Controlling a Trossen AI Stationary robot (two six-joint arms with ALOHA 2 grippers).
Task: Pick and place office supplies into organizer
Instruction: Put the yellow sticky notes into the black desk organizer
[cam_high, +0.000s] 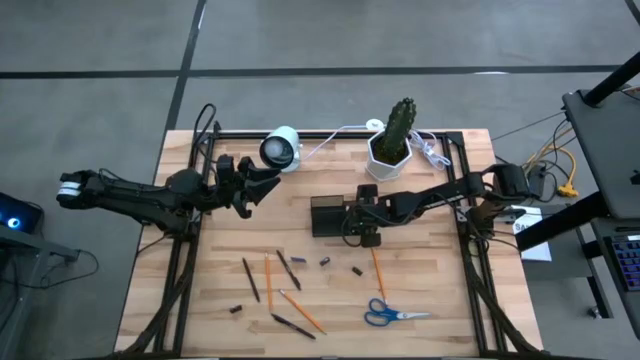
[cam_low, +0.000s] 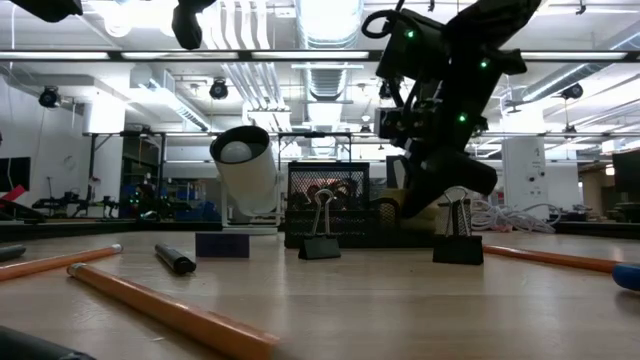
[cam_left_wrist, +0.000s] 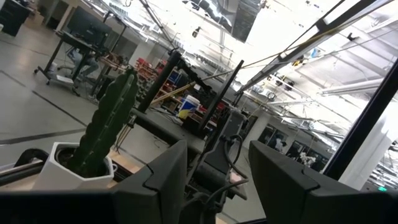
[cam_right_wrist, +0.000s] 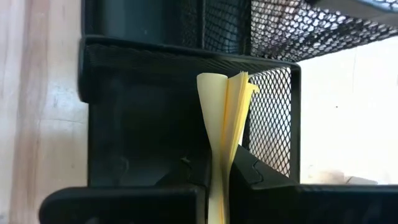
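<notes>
Over the organizer (cam_right_wrist: 186, 118), right claw (cam_right_wrist: 219, 186) pinches sticky-note pad (cam_right_wrist: 225, 118) (no writing visible).

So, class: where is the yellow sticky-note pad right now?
Right wrist view: the yellow sticky-note pad is pinched in the right gripper, over the black mesh organizer.

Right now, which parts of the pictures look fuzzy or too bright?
Low view: the nearest orange pencil is blurred, and the ceiling lights glare. Left wrist view: bright overhead light washes out the room behind the cactus. Right wrist view: the yellow sticky-note pad is sharp.
</notes>
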